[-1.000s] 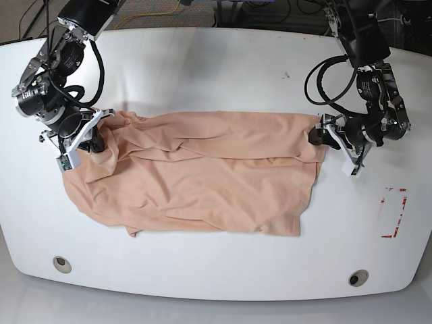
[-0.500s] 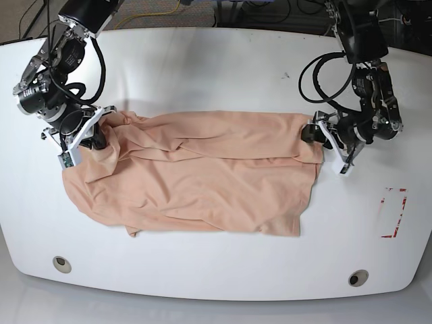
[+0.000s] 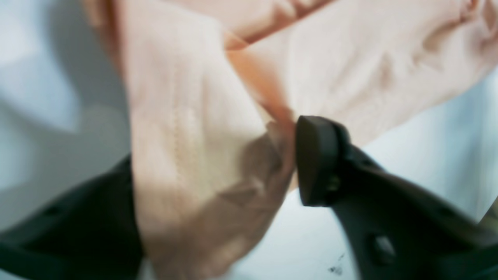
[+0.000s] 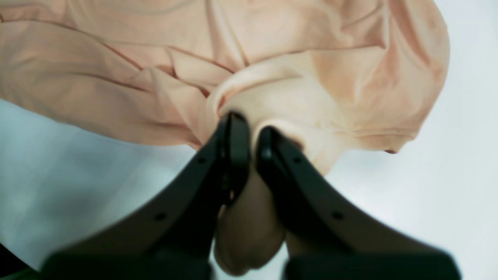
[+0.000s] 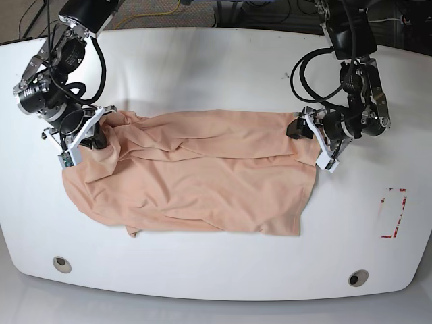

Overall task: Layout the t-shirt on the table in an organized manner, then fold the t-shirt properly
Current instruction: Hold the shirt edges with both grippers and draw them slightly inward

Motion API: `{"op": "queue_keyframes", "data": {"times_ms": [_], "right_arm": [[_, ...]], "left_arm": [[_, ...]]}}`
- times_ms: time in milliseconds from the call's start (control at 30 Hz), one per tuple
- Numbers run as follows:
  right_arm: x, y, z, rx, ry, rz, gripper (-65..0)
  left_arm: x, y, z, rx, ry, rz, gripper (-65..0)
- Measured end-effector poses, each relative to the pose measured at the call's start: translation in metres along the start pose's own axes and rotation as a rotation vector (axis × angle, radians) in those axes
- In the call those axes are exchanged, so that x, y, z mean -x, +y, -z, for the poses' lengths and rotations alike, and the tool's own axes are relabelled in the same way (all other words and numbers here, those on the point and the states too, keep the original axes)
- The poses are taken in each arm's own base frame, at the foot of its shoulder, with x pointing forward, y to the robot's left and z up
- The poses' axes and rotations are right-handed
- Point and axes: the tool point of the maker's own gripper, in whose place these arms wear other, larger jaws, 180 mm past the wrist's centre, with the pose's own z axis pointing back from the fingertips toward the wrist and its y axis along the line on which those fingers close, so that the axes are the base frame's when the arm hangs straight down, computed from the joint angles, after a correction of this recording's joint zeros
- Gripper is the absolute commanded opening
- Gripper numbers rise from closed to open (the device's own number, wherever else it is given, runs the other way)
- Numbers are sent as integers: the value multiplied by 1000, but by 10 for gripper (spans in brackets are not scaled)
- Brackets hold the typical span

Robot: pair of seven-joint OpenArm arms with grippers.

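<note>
t-shirt (image 5: 202,172), far edge hidden by end effectors

I've got the t-shirt (image 5: 196,175) spread wide across the middle of the table (image 5: 216,67), plain peach side up, no print showing. It lies mostly flat but rumpled, with long creases running along its upper half. Its far left corner is bunched into a small gathered ridge, and the right edge, I think, curls up slightly where the wrist view goes blurry. The near hem looks uneven, one small corner folded under at lower left. The glossy white table shows two grommet holes near its front edge.
</note>
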Motion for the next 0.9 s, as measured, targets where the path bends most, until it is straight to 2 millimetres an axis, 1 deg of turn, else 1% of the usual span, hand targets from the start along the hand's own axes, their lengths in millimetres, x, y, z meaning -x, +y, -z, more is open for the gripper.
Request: {"op": "queue_keyframes", "data": {"times_ms": [33,100,167,700,900], "right_arm": [[0,0,0,0,0,0,-650],[0,0,0,1,1,0,-650],[0,0,0,1,1,0,-650],[0,0,0,2,1,0,-650],[0,0,0,2,2,0,-650]], "left_arm": [[2,0,1,0,6,-1,-547],[4,-1,2,3,11,-7,-626],[6,-1,2,3,15,-8,-647],[7,-1,2,1,17,-15,-650],[6,4,2,-27,11,-115,-649]]}}
